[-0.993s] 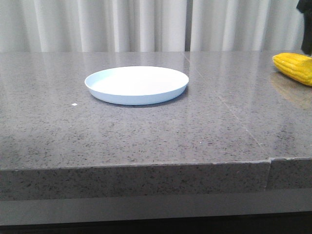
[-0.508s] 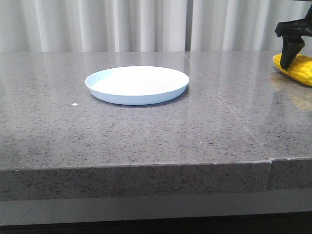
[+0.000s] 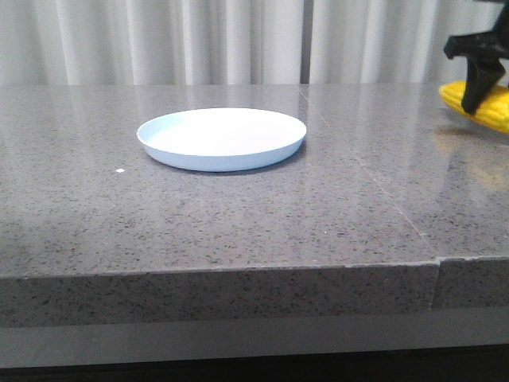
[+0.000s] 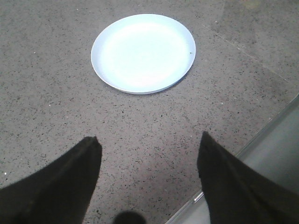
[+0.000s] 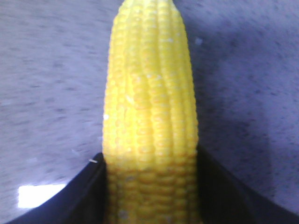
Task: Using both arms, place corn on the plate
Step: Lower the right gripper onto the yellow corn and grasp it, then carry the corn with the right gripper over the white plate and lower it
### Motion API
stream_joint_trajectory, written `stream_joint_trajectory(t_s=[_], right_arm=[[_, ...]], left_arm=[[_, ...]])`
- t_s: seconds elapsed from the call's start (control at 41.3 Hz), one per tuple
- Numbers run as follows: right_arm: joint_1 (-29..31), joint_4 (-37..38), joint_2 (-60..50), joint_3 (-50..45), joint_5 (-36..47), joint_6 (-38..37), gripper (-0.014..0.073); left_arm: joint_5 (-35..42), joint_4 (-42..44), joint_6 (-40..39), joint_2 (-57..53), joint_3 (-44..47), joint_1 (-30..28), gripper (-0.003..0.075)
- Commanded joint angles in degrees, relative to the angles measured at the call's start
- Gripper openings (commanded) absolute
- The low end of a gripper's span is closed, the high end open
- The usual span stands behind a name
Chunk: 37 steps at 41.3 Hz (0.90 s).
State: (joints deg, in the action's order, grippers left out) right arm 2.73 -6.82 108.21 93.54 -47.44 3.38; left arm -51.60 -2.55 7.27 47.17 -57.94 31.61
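The right gripper [image 5: 149, 196] was clamped on the corn [image 5: 149, 107], one finger on either side of the cob, apparently for carrying. The left gripper [image 4: 147, 182] hung wide apart and unloaded, with the white plate [image 4: 143, 88] ahead of it on the tabletop [image 3: 238, 215].

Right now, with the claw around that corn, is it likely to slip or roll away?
The corn looks stiff, so it probably won't droop. Its bumpy kernels should give the right gripper some hold, with fingers on both sides. Being round, it could roll once laid on the shallow plate, though the low rim may stop it.
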Motion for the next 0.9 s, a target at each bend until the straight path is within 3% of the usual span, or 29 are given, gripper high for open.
stream_joint_trajectory(t_s=[0.0,0.242,0.412,0.678,0.872], right_arm=[[-3.80,-0.75,-7.24,1.87,0.92,1.10,0.0240],[-16.63,-2.78,-11.50,1.87,-0.04,1.16,0.0240],[-23.87,-8.08,-10.50,1.87,1.55,0.79,0.0240],[-29.61,-16.08,-5.98,1.87,9.40,0.55,0.0248],[-30.29,-16.97,-2.27,1.87,15.05,-0.19,0.0328]], left_arm=[[3.87,-0.53,-0.59,-0.31,-1.52,0.53,0.0440],[3.87,-0.53,-0.59,-0.31,-1.52,0.53,0.0440],[3.87,-0.53,-0.59,-0.31,-1.52,0.53,0.0440],[3.87,-0.53,-0.59,-0.31,-1.52,0.53,0.0440],[3.87,-0.53,-0.59,-0.31,-1.52,0.53,0.0440]])
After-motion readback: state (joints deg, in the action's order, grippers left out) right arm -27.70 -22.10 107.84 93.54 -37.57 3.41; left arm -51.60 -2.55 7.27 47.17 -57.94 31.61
